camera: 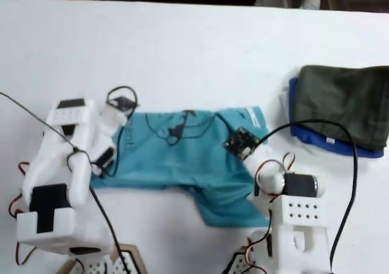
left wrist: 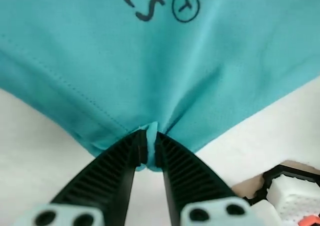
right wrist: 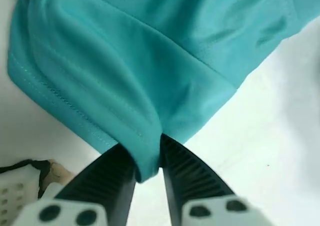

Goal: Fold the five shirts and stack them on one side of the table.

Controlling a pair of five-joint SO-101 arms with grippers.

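A teal shirt [camera: 182,152] with dark print lies stretched across the middle of the white desk [camera: 182,55], between the two arms, with one rumpled part hanging toward the near edge. The left hand [left wrist: 150,140] is closed almost completely, its ribbed black fingers pinching a small fold of the teal cloth at the shirt's edge. The right hand [right wrist: 147,152] is likewise clamped on the shirt, gripping a stitched hem that bunches up between its fingers. Well apart from this shirt, at the desk's right side, sits a stack of folded clothes: a dark green shirt [camera: 343,104] on top of a blue shirt [camera: 310,131] whose edge sticks out beneath it.
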